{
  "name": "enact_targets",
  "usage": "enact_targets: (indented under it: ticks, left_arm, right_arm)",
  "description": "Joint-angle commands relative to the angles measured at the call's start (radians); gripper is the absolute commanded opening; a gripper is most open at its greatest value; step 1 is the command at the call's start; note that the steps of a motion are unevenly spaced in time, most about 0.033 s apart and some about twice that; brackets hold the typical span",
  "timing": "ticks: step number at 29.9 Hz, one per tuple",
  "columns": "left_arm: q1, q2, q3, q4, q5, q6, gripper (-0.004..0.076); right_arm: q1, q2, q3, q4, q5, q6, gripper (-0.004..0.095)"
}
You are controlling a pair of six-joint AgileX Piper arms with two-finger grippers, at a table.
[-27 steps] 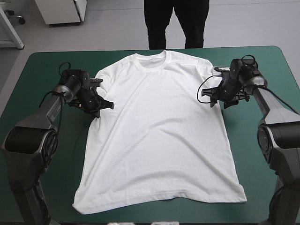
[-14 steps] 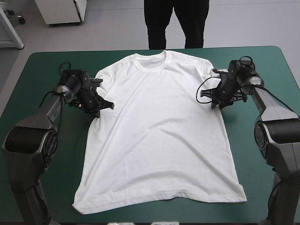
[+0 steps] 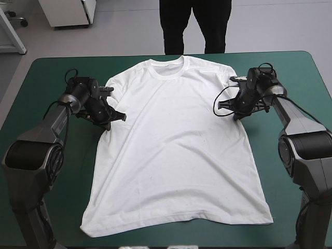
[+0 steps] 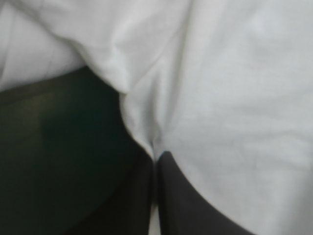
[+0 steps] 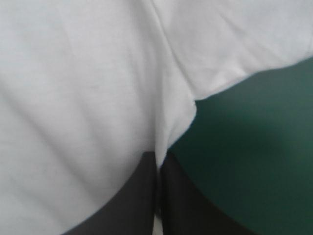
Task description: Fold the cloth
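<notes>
The white T-shirt (image 3: 176,145) lies spread flat on the table, collar toward the far edge and hem toward the near edge. My left gripper (image 3: 110,120) sits at the shirt's left armpit, below the short sleeve. In the left wrist view its black fingers meet in a point, shut on a pinch of the T-shirt (image 4: 234,98) at the left gripper (image 4: 155,155). My right gripper (image 3: 233,111) is at the right armpit. There the right gripper (image 5: 159,157) stands shut, with a fold of the T-shirt (image 5: 73,88) drawn between its tips.
The teal-green cover (image 3: 41,72) shows in wide strips on either side of the shirt and in a narrow band along the near edge. The shirt's collar lies close to the table's far edge.
My right gripper has slid a little inward onto the shirt's right armpit and shut on the fabric. The left gripper has stayed in place, shut on the shirt.
</notes>
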Motion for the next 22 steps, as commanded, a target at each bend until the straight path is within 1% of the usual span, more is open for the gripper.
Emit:
enact_targets:
  ticks: [1,8,14,18,22]
  left_arm:
    - [0.000,-0.096,-0.070,-0.014,0.011,0.021,-0.0009]
    - [0.000,-0.175,-0.262,-0.011,0.033,0.021,-0.0009]
    - [0.000,-0.231,-0.431,-0.017,0.022,0.021,-0.0009]
    - [0.000,-0.277,-0.488,-0.017,-0.027,0.021,-0.0009]
    - [0.000,-0.326,-0.498,-0.020,-0.111,0.021,-0.0009]
  right_arm:
    - [0.001,-0.129,-0.015,-0.023,0.014,0.000,-0.0017]
    - [0.001,-0.289,-0.020,-0.031,-0.033,-0.019,-0.0017]
    - [0.001,-0.392,-0.107,-0.031,-0.049,-0.056,-0.0017]
    - [0.001,-0.434,-0.202,-0.031,-0.066,-0.056,-0.0017]
    - [0.001,-0.449,-0.308,-0.031,-0.069,-0.056,-0.0017]
